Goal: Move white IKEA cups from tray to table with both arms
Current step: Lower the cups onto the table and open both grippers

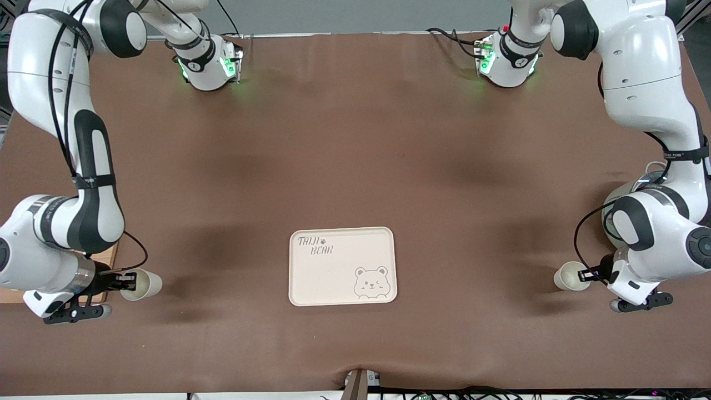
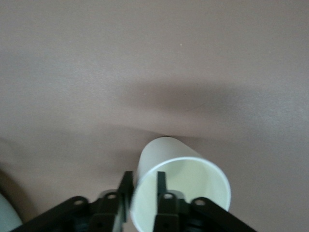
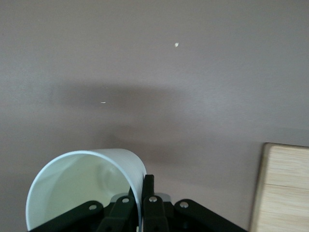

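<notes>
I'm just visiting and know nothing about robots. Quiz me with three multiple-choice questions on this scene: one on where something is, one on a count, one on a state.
1. Where does the cream tray lie?
A. on the brown cloth between the two grippers
B. under the left gripper
C. on top of a cup

2. How many white cups are in view?
A. one
B. two
C. four

3. What is the left gripper doing?
A. hanging open with nothing in it
B. resting on the tray
C. letting go of a cup's wall

Answers:
1 A: the tray sits midway, with nothing on it.
2 B: the left gripper's cup and the right gripper's cup.
3 C: in the left wrist view one finger is inside the rim and one outside, spread apart; the right gripper still grips its cup.
</notes>
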Available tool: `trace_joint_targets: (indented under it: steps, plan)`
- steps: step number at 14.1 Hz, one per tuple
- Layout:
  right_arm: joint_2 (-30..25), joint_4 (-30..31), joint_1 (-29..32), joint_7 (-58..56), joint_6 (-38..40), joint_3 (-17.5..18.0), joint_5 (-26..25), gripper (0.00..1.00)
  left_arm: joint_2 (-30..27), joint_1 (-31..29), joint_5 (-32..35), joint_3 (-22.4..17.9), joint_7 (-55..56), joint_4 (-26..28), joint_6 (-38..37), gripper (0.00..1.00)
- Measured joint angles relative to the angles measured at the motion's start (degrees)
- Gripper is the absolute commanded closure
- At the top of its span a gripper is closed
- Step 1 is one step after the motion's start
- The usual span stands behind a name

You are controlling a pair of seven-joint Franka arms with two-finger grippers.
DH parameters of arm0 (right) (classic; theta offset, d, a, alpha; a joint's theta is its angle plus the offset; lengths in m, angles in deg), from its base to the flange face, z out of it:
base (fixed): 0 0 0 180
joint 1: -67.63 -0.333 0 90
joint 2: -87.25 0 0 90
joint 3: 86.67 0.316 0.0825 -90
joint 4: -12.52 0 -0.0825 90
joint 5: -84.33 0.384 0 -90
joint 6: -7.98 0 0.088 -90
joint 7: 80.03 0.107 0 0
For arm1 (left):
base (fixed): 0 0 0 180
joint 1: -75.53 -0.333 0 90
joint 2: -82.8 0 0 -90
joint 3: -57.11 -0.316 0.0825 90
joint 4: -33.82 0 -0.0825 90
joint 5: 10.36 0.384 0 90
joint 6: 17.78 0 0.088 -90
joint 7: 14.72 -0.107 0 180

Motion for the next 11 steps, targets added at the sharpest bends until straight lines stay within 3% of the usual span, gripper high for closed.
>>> trace_joint_targets:
  steps: [2, 7, 11]
  plan:
    - [0.9, 1.1, 0.0, -1.1, -1.0, 0.2, 3.2, 1.0, 0.0, 0.0, 0.0, 0.0, 0.0, 0.0, 0.0, 0.0]
    - [2.7, 3.7, 0.0, -2.3, -7.1, 0.4, 4.2, 1.0, -1.1, 0.3, 0.0, 0.0, 0.0, -1.0, 0.4, 0.0]
    - [3.3, 4.2, 0.0, -2.3, -8.2, 0.5, 4.2, 1.0, -7.6, 2.4, 0.2, 0.0, 2.0, -1.4, -2.9, 0.0]
